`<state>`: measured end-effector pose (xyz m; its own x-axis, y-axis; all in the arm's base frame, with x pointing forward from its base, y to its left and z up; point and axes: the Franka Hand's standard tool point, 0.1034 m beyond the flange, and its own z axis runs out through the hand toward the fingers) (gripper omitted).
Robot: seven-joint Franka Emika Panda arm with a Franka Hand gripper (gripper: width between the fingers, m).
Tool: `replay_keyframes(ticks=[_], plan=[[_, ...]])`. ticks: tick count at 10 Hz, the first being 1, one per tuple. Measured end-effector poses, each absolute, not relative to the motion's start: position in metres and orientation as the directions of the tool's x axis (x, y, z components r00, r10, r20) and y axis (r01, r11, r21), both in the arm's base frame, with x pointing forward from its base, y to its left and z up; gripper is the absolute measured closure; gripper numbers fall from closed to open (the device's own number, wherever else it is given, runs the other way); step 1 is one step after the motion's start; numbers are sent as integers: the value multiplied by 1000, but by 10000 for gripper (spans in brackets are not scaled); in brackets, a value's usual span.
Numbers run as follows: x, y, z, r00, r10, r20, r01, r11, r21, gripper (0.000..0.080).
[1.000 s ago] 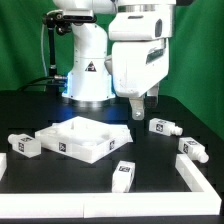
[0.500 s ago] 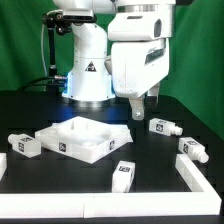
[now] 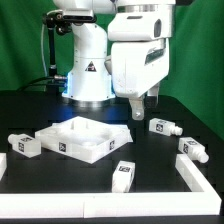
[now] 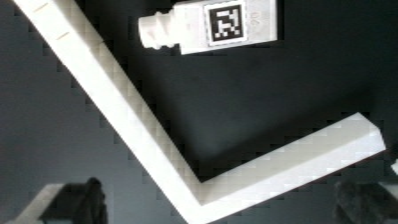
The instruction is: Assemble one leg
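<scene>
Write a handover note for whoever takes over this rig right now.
Gripper: open, empty, above the table near the square panel.
Four legs lie loose on the table, none held: left leg, front leg, right leg closest to the gripper, far-right leg (sides as in the exterior view).
Done: no leg fitted to the panel.
Left: grasp a leg, probably the right leg, and mount it.

Legible text: none. I am reading no letters, numbers or brand names.

Signs:
- I am seeing one dark triangular sign (image 3: 88, 69) on the white robot base (image 3: 88, 90), at twelve o'clock from the white panel (image 3: 95, 150); its detail is too small to read.
- I am seeing a black-and-white square tag (image 4: 231, 22) on the leg (image 4: 169, 30); it carries a pattern only.
</scene>
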<state>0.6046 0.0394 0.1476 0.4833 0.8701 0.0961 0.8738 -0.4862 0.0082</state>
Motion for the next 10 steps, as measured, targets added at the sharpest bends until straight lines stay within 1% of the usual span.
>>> replay_keyframes(ticks=[5, 6, 7, 8, 9, 10], plan=[[604, 38, 147, 487, 868, 95, 872, -490, 8, 150], [602, 34, 145, 576, 812, 94, 816, -579, -3, 150], [599, 26, 137, 652, 753, 84, 757, -653, -18, 150], [597, 18, 126, 699, 711, 74, 715, -699, -29, 150], [595, 7, 118, 684, 726, 69, 729, -683, -35, 150], [595, 4, 117, 696, 715, 66, 717, -696, -36, 150]])
